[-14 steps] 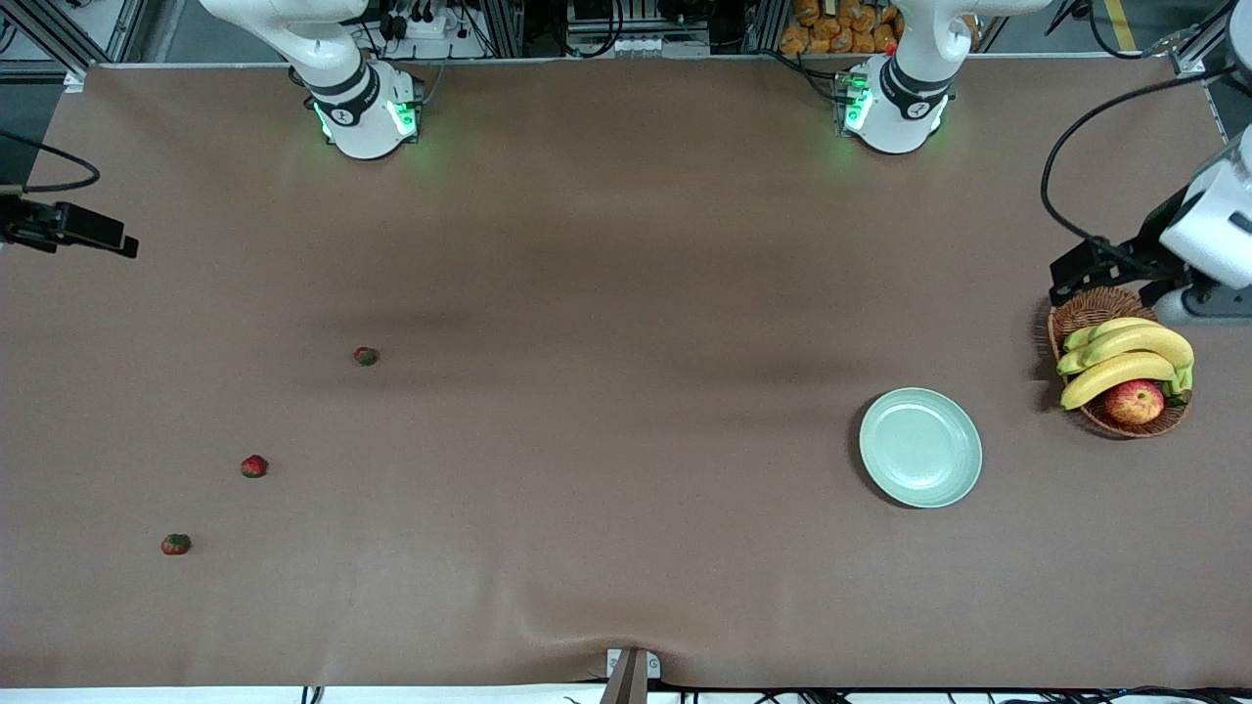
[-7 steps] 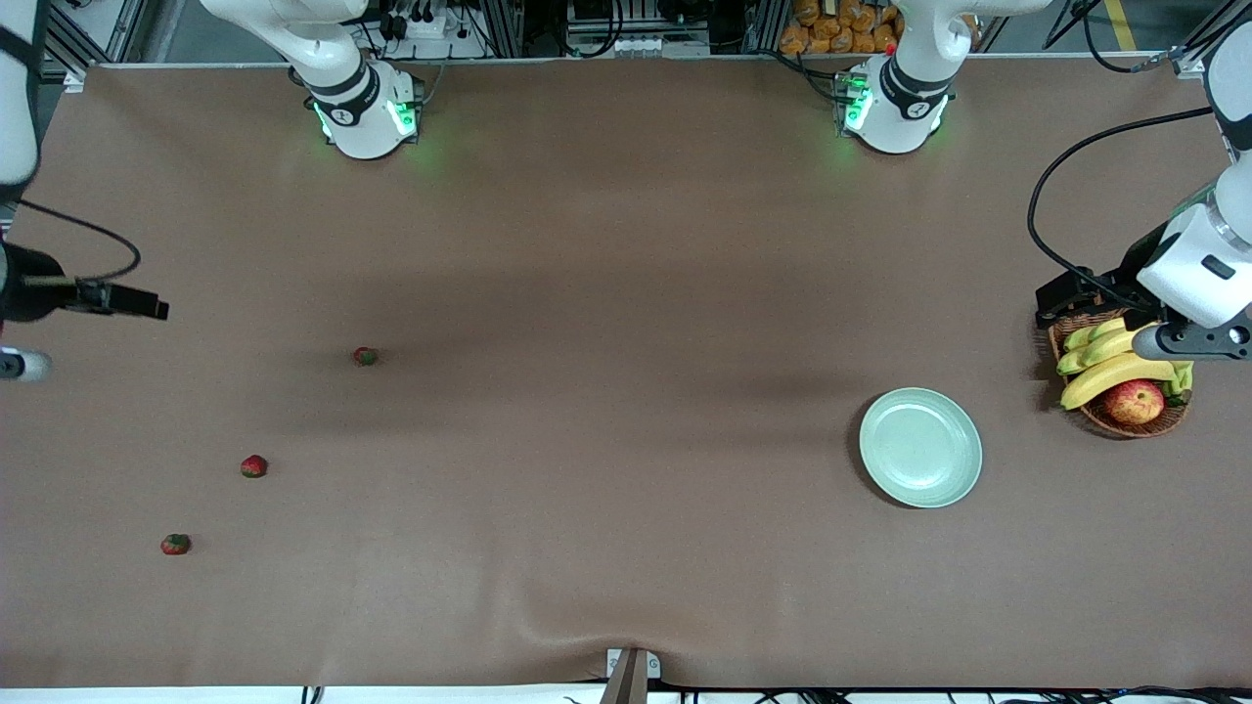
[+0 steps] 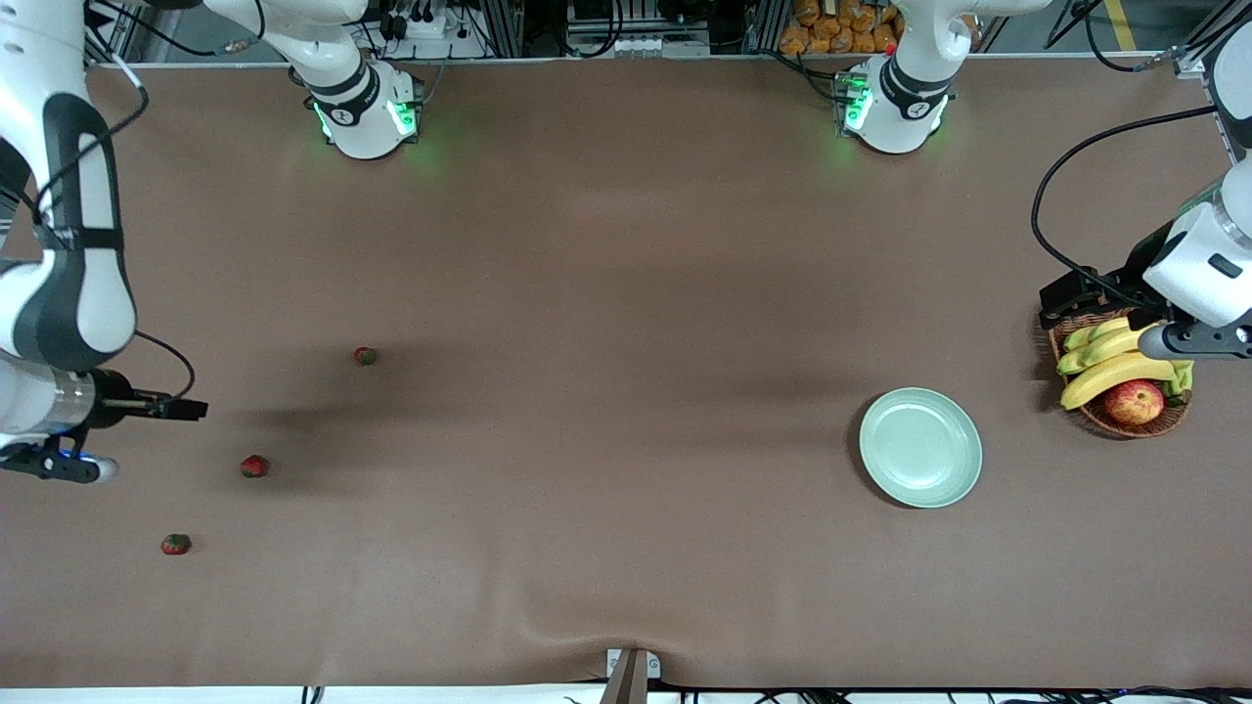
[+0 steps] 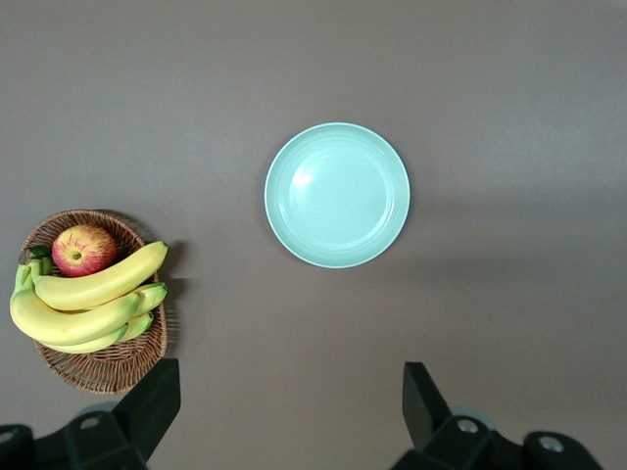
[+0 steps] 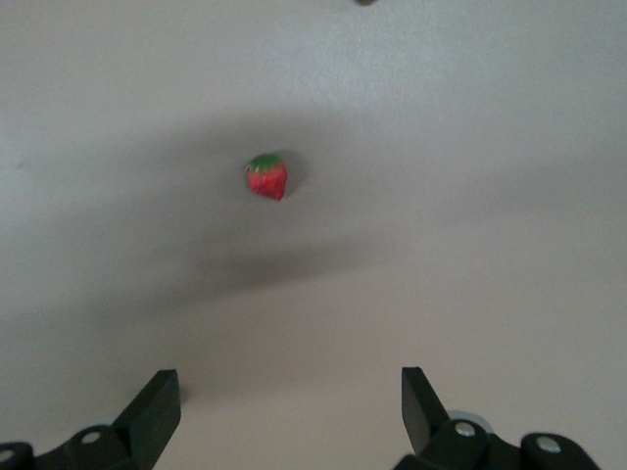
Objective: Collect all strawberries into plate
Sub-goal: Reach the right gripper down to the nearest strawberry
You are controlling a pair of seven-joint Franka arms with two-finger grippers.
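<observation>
Three strawberries lie apart on the brown table toward the right arm's end: one (image 3: 365,356) farthest from the front camera, one (image 3: 254,466) in the middle, one (image 3: 176,544) nearest. My right gripper (image 3: 54,467) hangs open and empty beside the middle one, at the table's edge. In the right wrist view (image 5: 289,411) a strawberry (image 5: 266,177) lies well clear of the fingers. The mint-green plate (image 3: 920,448) sits empty toward the left arm's end. My left gripper (image 3: 1188,342) hovers open and empty over the basket's edge; its wrist view (image 4: 291,406) shows the plate (image 4: 337,194).
A brown wicker basket (image 3: 1086,315) with bananas (image 3: 1115,372) and a red-yellow apple (image 3: 1135,401) stands beside the plate at the left arm's end. It also shows in the left wrist view (image 4: 108,367). A bracket (image 3: 631,670) sits at the table's near edge.
My right arm has swung in over the table's end and toward the front camera, coming beside the middle strawberry. My left gripper shifted slightly over the basket, then held still. The strawberries have not moved.
</observation>
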